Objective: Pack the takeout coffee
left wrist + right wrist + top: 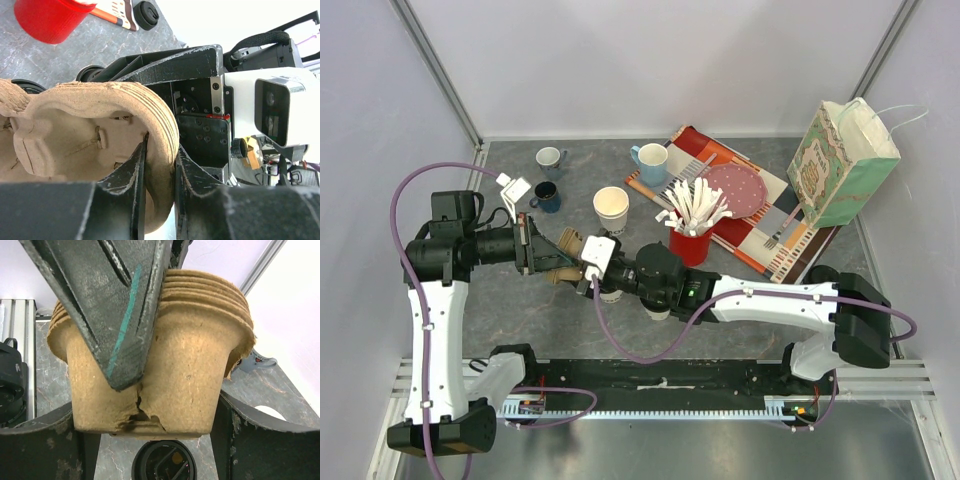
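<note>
Carrier [75, 125] of brown pulp is clenched in left hand [161, 145]; right hand [147, 405] flanks it, grip uncertain.

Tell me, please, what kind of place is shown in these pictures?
Most likely a laboratory robot cell dressed as a coffee counter. The signs: bare white walls on metal posts, two arms bolted to a rail, and café props such as a paper cup and mugs.

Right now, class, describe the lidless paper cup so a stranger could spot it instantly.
Find the striped placemat at the back right. Left of it, nearer than the light blue mug, stands the paper cup. Unlike that mug, it is cream-white and handleless.
</note>
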Controlling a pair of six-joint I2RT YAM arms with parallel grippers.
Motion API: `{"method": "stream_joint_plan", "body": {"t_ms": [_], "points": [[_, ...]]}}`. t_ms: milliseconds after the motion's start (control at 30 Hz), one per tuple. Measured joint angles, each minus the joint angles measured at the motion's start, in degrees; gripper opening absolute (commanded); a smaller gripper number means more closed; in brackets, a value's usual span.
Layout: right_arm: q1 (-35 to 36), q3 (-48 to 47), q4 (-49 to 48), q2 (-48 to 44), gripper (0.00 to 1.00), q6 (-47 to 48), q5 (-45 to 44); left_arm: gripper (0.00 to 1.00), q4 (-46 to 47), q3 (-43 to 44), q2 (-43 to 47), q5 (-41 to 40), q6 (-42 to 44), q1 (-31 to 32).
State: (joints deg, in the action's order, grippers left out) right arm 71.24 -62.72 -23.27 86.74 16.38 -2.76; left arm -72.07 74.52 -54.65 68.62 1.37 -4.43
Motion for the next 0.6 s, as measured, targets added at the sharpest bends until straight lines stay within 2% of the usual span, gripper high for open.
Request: {"method": "stream_joint_plan", "body": {"t_ms": [300, 467, 567, 600], "points": [[-0.02, 3.08, -2.23, -2.29, 0.06, -0.09, 0.66, 0.55, 0.66, -0.02, -0.04, 2.54, -0.02, 0.04], [0.0, 4.98, -2.84, -3.1, 0.06, -0.07, 1.46, 0.53, 0.68, 0.0, -0.11, 2.69, -0.02, 0.04], [0.0, 6.08, -2.78, -4.15, 0.06, -0.07, 1.66, 0.46, 0.24, 1.29, -0.7, 2.4, 0.22, 0.04], [-0.02, 6.36, -2.69, -4.63, 0.06, -0.07, 1.9, 0.39, 0.04, 2.16, -1.01, 2.38, 0.57, 0.04]]}}
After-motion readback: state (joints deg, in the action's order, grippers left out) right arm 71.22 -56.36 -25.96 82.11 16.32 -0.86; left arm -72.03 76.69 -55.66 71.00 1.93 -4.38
